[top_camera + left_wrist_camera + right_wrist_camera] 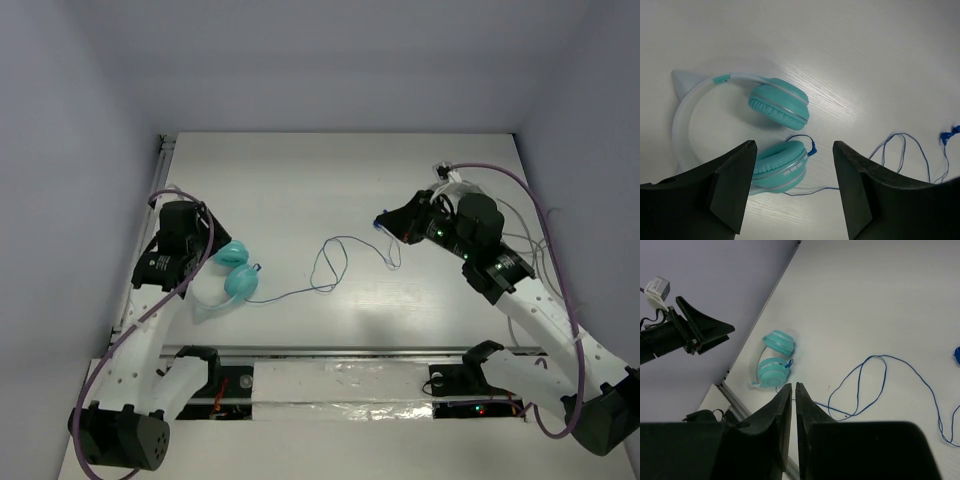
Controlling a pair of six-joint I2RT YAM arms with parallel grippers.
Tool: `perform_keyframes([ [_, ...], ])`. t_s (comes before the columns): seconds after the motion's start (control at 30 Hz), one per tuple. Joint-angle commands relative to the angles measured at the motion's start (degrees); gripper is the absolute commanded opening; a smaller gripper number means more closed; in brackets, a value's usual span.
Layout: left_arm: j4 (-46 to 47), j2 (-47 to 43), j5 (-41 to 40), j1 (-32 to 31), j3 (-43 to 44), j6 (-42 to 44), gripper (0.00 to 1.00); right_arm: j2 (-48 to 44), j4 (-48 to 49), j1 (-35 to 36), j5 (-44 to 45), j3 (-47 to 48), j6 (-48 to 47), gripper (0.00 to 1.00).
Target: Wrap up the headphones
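Observation:
The headphones (236, 272) lie flat at the table's left, with two teal ear cups and a pale headband (684, 112). Their thin blue cord (330, 262) runs right in loose loops, and its blue end (379, 223) lies by my right gripper. My left gripper (207, 243) is open and hovers well above the table; the lower ear cup (779, 166) lies well below its fingers, untouched. My right gripper (794, 385) is shut with nothing visible between its tips, raised above the table. The cord (874, 386) and headphones (775, 367) lie beyond it.
A metal rail (350, 352) runs along the table's near edge. Pale walls close in the left, back and right sides. My left arm (685, 330) shows in the right wrist view against the left wall.

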Motion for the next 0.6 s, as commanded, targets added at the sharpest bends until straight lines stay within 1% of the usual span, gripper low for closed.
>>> perform_keyframes([
  [0.0,-3.83,1.77,-2.29,0.04,0.37,-1.56,0.59,-0.54,2.16,0.93,0.62,-0.91,-0.67,0.14],
  [0.1,-5.86,4.32,-3.0,0.04,1.16,-2.09,0.56,-0.36,2.78,1.55,0.8,-1.35,-0.67,0.15],
  [0.17,-6.57,6.07,-3.35,0.04,1.25,-2.0,0.48,-0.27,3.04,1.55,0.89,-1.61,-0.58,0.13],
  [0.2,-7.09,6.43,-3.44,0.04,1.25,-1.74,0.43,-0.19,3.22,2.07,0.89,-1.96,-0.58,0.09],
  [0.23,-7.62,7.39,-4.13,0.65,1.07,-1.65,0.29,-0.27,3.31,2.07,0.89,-2.22,-0.58,0.01],
  [0.27,-8.15,7.83,-4.31,0.66,0.9,-1.74,0.19,-0.27,3.39,2.07,0.89,-2.4,-0.58,0.0],
  [0.3,-8.59,8.18,-4.06,2.31,0.81,-1.39,0.13,-0.36,3.48,2.07,0.98,-2.84,-0.58,0.0],
  [0.33,-8.85,8.88,-3.36,3.2,0.63,-1.04,0.0,-0.36,3.66,2.07,1.06,-3.19,-0.58,0.0],
  [0.4,-8.95,9.33,-1.87,5.57,0.02,-0.08,0.0,-0.62,3.57,2.6,1.33,-3.81,-0.41,0.0],
  [0.43,-9.12,10.2,0.15,8.89,-0.33,0.71,0.0,-0.71,3.57,2.6,1.41,-4.33,-0.4,0.0],
  [0.5,-10.43,11.52,1.48,12.59,-1.47,2.81,0.02,-0.98,3.66,2.6,1.5,-4.86,-0.32,0.0],
  [0.53,-10.87,12.22,1.92,16.35,-1.91,3.61,0.09,-1.15,4.79,2.6,1.68,-5.3,-0.32,0.0],
  [0.57,-11.23,13.45,2.88,18.13,-3.22,4.32,0.14,-1.5,5.5,2.6,1.68,-5.65,-0.23,0.0],
])
